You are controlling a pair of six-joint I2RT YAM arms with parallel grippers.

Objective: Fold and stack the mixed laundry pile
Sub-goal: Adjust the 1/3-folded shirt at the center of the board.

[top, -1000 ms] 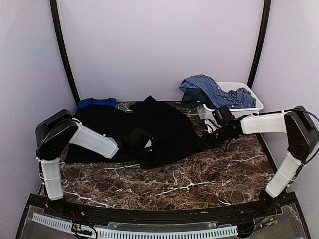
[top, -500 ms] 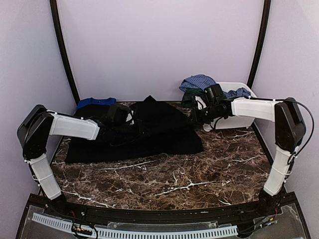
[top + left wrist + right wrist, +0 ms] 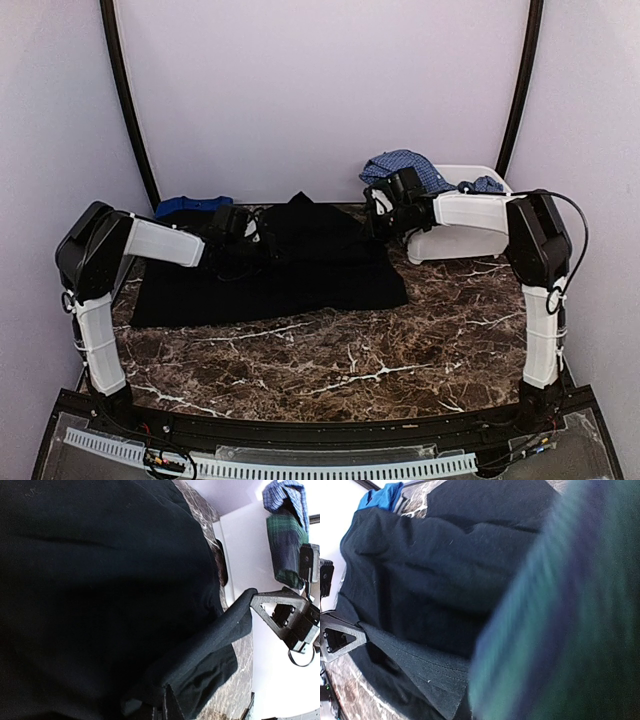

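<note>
Top external view: the black garment (image 3: pixel 300 270) lies partly lifted from the marble table (image 3: pixel 350 360), an edge stretched taut between both grippers, which suggests one lengthwise fold is under way but not completed to stack size. The left gripper (image 3: pixel 243 236) holds that edge above the table near the middle of the garment's width, and the right gripper (image 3: pixel 377 218) holds it towards the right side. In each wrist view a band of black cloth runs from the closed fingers to the other gripper. Both pairs are clamped on the cloth. The royal-blue tee (image 3: pixel 193 206) lies flat just outboard of the left gripper, partly under the black garment. The blue checked shirt (image 3: pixel 400 165) hangs over the white bin (image 3: pixel 470 240) directly behind the right gripper, and the green-navy plaid garment (image 3: pixel 285 542) hangs just below it, close against the right wrist camera. Neither is folded. No red-orange piece is visible. Assessment: early stage. Further folds on the black garment and all folding of the bin items are outstanding.
</note>
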